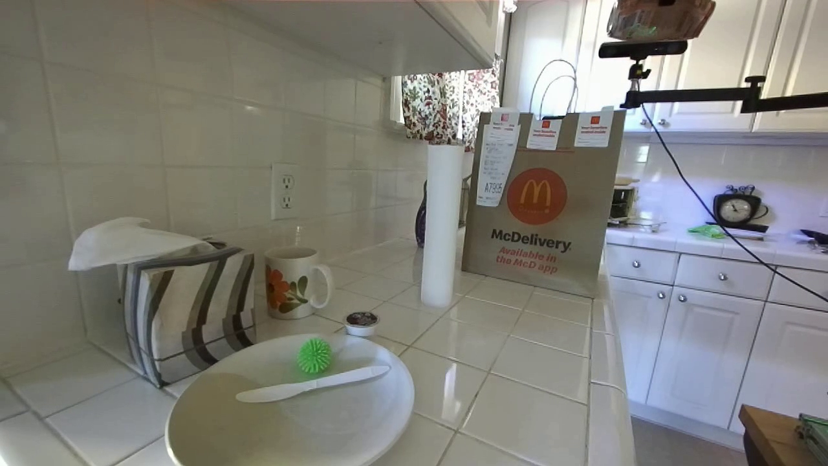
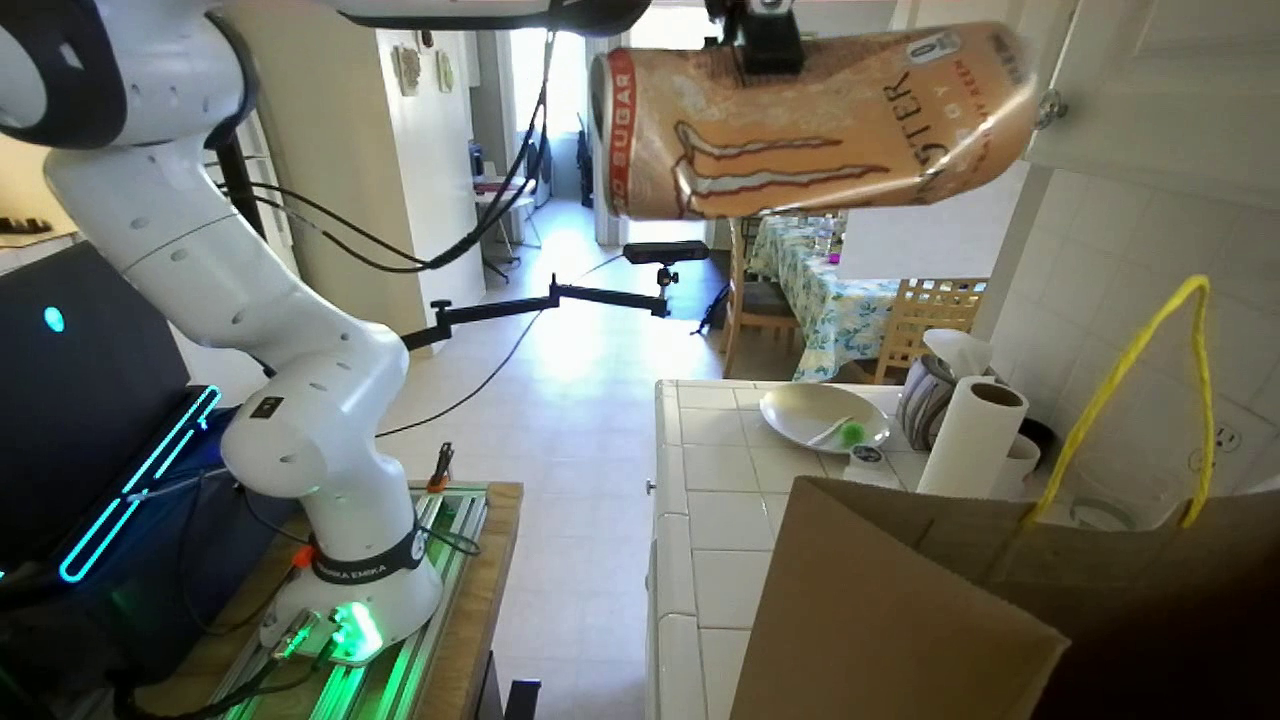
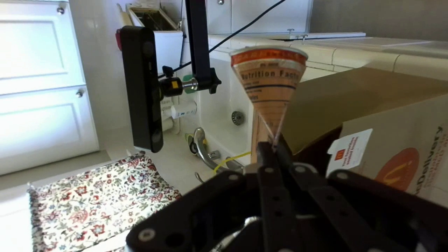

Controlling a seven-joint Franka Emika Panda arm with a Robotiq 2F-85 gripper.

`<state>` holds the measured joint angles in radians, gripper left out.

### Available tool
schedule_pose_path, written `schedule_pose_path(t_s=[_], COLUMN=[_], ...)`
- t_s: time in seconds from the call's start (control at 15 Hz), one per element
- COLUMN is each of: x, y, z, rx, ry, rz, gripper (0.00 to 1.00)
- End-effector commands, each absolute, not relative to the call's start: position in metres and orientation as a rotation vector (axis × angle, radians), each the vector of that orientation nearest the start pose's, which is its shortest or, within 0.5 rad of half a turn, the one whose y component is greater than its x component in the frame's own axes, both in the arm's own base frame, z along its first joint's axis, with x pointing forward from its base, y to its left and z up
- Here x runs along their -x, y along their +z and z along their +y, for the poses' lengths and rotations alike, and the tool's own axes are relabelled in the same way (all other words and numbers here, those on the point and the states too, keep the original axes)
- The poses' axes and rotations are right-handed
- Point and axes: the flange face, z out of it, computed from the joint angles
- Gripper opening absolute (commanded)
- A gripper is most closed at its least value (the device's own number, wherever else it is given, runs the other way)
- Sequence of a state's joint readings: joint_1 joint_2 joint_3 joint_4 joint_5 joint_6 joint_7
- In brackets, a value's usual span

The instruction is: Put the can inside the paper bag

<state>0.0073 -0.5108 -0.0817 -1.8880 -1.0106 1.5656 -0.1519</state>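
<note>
1. Pinching the copper can by its side, the gripper is clamped together on it; in the wrist view the metal narrows sharply to the point of contact.
2. The can is in the air, outside the paper bag, lying close to level with a slight tilt.
3. In an exterior view, a gap shows between the can's underside and the bag's rim; whether it is directly above the mouth I cannot tell.
4. The bag stands upright on the worktop, a lower corner close to the front edge. Its top is open, and a yellow handle rises over the rim.
5. A black camera on a jointed boom shows below the can in both exterior views; in the wrist view the two are apart.
6. The white roll stands upright near the bag, a broad run of tiles between it and the front edge.
7. Well apart from the bag, the plate carries a green spiky ball and a white knife. A small round pot sits just beside its rim; the mug and the striped box are near the tiled wall.
</note>
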Motion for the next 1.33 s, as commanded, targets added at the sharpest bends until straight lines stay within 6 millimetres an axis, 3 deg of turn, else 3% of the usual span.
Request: schedule_pose_path(t_s=[0.0,0.53,1.27], x=[-0.4,-0.452,-0.501], y=[0.77,0.756,0.705], z=[-0.166,-0.224,-0.254], rx=[-2.155,-2.177,-2.323], ry=[0.115,0.149,0.17], rz=[-0.152,-0.244,-0.219], gripper=[0.01,0.01,0.01])
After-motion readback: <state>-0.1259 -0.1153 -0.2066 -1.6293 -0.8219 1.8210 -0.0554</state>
